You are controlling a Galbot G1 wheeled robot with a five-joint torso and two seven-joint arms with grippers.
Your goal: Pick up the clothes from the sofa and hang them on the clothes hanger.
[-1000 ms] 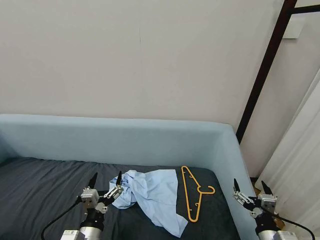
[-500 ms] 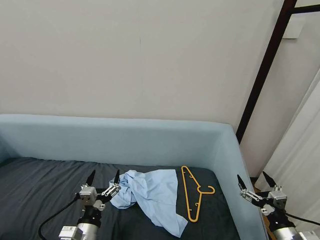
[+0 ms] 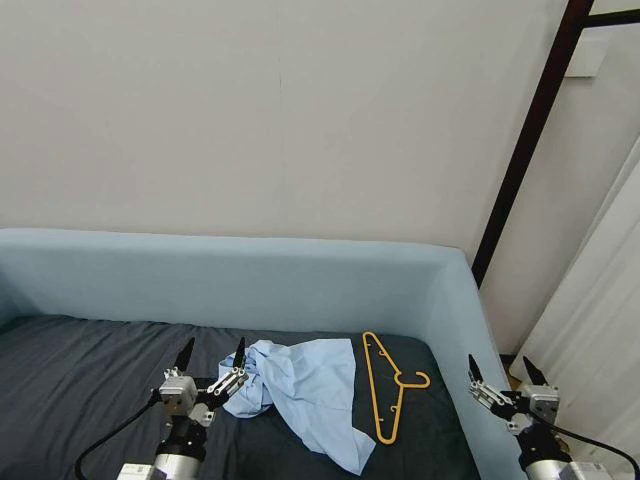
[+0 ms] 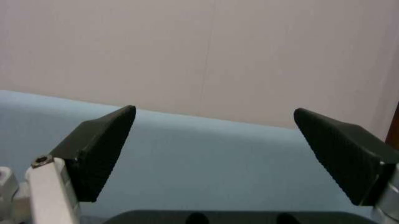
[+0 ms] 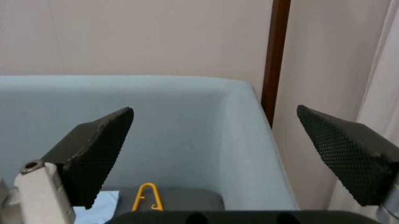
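Pale wall rose behind blue sofa | light-blue clothes lay crumpled on its dark seat, orange hanger flat just right | left pincer released at clothes' left edge | right pincer released by sofa's right arm

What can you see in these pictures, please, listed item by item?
sofa: one, light blue, along the wall across the head view
seat cushion: one, dark grey, inside the sofa frame
shirt: one, light blue, crumpled on the seat cushion
hanger: one, orange, flat on the seat cushion to the right of the shirt
pole: one, dark brown, slanting up past the sofa's right end
curtain: one, white, far right
wall: one, off-white, behind the sofa
left gripper: one, black fingers, open, over the seat at the shirt's left edge
right gripper: one, black fingers, open, beyond the sofa's right arm
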